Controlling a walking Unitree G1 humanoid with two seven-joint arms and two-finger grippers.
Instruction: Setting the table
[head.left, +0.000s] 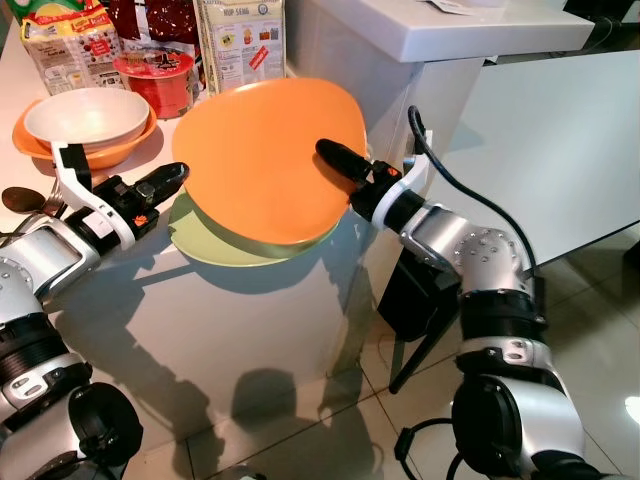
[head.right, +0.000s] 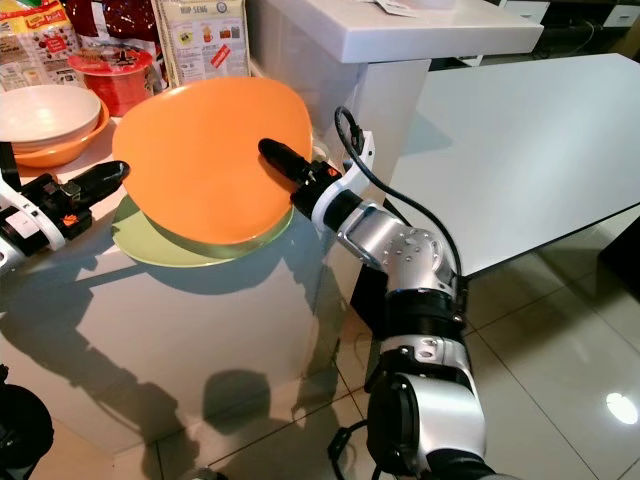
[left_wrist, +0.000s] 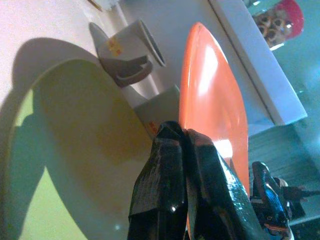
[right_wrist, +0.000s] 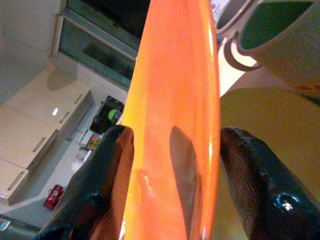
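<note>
An orange plate is held roughly level above a light green plate that lies flat on the white counter. My right gripper is open around the orange plate's right rim, one black finger on each face. My left gripper is shut on the orange plate's left edge, over the green plate. The orange plate is held well clear of the green plate.
A white bowl sits in an orange bowl at the counter's back left, with a red noodle cup and food packets behind. A spoon lies far left. A mug stands near the plates. A grey table stands to the right.
</note>
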